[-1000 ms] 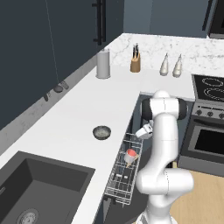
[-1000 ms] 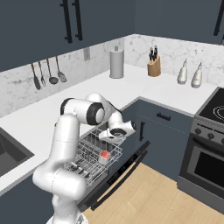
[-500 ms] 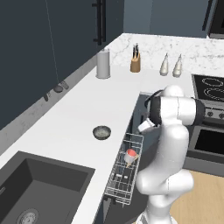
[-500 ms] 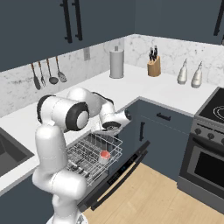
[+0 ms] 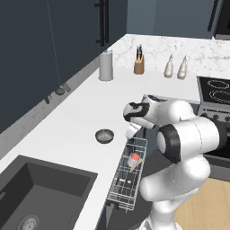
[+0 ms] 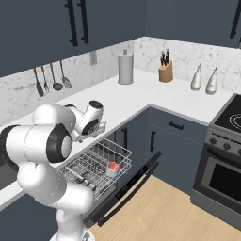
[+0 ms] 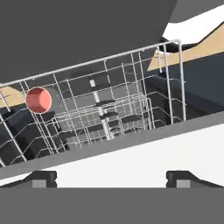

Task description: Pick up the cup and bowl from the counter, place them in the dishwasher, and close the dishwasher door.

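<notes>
Small red cup (image 5: 134, 159) with a pale side, standing upright in the white wire rack (image 5: 128, 177), red mouth toward the hand camera, near one edge of the rack. Round dark grey bowl (image 5: 104, 135) with a lighter speckled inside, upright on the counter (image 5: 76, 121), close to the front edge and just beside the rack's far end. Rack pulled out over the lowered door (image 6: 127, 186), dark grey and black.

Gripper (image 7: 111, 177) spread wide, nothing between the two dark tips, poised low over the counter edge and looking across it into the rack; seen from the left base as hanging at the counter edge, between bowl and rack, near the bowl but not touching it.

Against a second ago: upper arm swung from upright by the stove side to folded across toward the counter, hand carried from over the rack to the counter edge; cup and bowl where they were, jaws just as wide.

White L-shaped counter under a marbled backsplash. Paper towel roll (image 5: 106, 65), knife block (image 5: 139, 64) and two pale shakers (image 5: 175, 67) along the back corner. Dark sink (image 5: 40, 188) set in at the near left. Stove (image 6: 221, 164) with black top to the right, utensils (image 6: 49, 81) hung on the wall, dark cabinets above, wooden floor (image 6: 164, 212) below
</notes>
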### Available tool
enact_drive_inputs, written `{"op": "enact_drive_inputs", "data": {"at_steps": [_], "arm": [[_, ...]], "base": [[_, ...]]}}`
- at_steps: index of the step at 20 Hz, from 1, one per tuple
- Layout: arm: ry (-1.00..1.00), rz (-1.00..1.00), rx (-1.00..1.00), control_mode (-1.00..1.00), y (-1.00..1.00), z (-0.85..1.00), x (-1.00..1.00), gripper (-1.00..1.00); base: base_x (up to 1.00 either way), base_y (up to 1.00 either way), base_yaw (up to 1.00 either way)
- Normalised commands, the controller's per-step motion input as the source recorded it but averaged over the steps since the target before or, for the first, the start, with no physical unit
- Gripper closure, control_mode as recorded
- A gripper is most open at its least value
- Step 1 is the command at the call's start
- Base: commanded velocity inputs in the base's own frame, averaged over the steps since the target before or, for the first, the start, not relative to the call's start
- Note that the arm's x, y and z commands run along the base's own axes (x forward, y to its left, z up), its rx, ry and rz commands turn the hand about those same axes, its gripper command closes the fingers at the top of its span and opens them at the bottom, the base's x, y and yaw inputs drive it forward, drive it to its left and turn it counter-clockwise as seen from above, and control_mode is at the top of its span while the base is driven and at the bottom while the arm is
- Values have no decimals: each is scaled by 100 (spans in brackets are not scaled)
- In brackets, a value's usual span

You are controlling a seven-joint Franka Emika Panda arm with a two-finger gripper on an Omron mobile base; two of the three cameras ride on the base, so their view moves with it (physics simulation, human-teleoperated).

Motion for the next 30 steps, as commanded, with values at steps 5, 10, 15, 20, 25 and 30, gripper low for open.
{"op": "enact_drive_inputs", "data": {"at_steps": [5,10,15,20,25,30], "arm": [[1,10,-34,-100,74,20,0,-100],[4,0,-14,-100,41,0,14,-100],[1,0,-6,-100,63,0,17,-100],[0,-3,-9,-100,70,0,21,-100],[0,-5,-8,-100,44,0,33,-100],[5,-8,-7,-100,37,-8,44,-100]], "base": [[0,0,0],[0,0,0],[0,0,0],[0,0,0],[0,0,0],[0,0,0]]}}
